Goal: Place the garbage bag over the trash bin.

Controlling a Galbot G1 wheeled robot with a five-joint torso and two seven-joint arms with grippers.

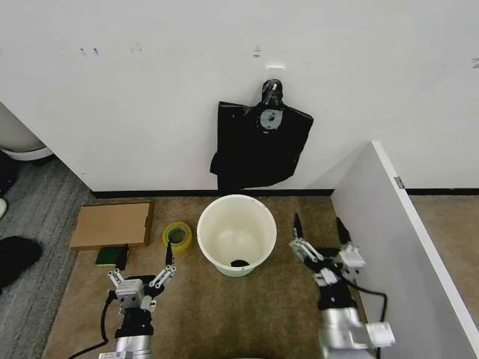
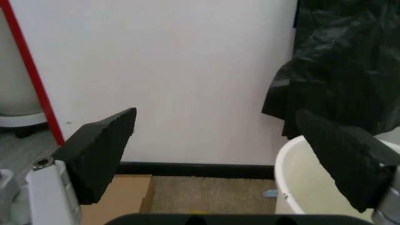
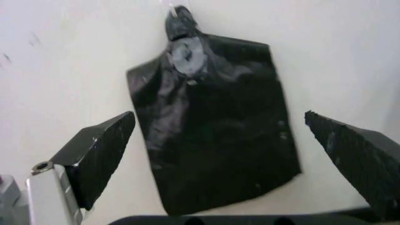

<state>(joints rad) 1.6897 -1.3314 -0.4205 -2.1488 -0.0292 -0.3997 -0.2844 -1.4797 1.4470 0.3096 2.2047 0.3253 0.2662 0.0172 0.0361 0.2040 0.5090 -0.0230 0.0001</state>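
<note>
The garbage bag is a glossy black plastic sheet hanging flat on the white wall from a hook, above the bin; it also shows in the right wrist view and the left wrist view. The trash bin is a round white bucket standing upright on the carpet below it, its rim showing beside the left fingers. My left gripper is open, raised at the bin's left. My right gripper is open at the bin's right. Neither holds anything.
A yellow tape roll lies just left of the bin, with a flat cardboard box and a green sponge farther left. A white partition panel stands close on the right. A small dark object lies in the bin's bottom.
</note>
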